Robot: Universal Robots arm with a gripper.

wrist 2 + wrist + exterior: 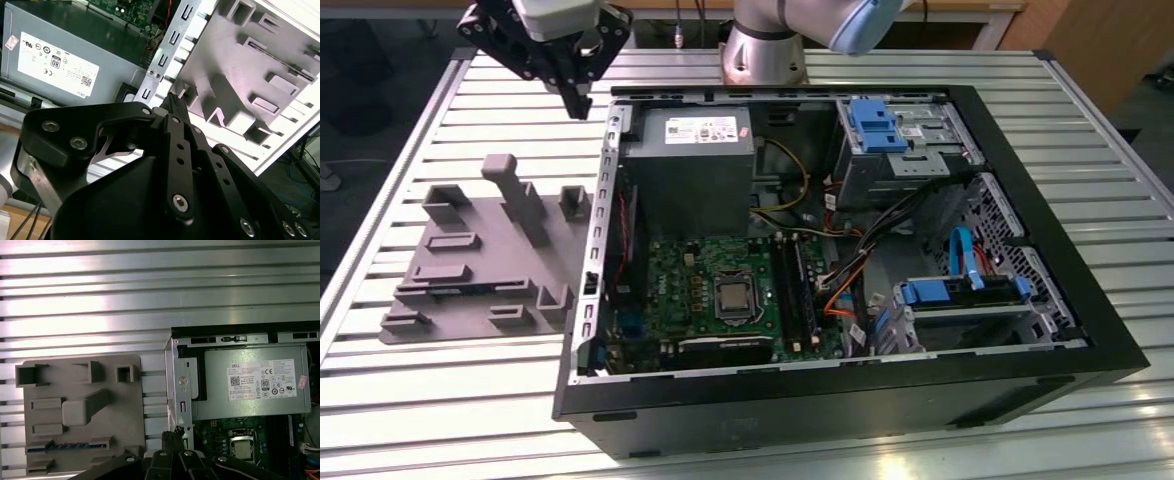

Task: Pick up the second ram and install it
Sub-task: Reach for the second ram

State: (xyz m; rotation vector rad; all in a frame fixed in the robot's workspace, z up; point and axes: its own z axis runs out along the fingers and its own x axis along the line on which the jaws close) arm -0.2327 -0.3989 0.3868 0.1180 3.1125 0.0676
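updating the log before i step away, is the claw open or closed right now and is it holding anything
The claw: closed, fingertips together, holding nothing.

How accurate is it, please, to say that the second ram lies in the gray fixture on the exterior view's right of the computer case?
Not quite. The exterior view shows the gray fixture on the exterior view's left of the computer case, not its right. The second ram does lie in that fixture.
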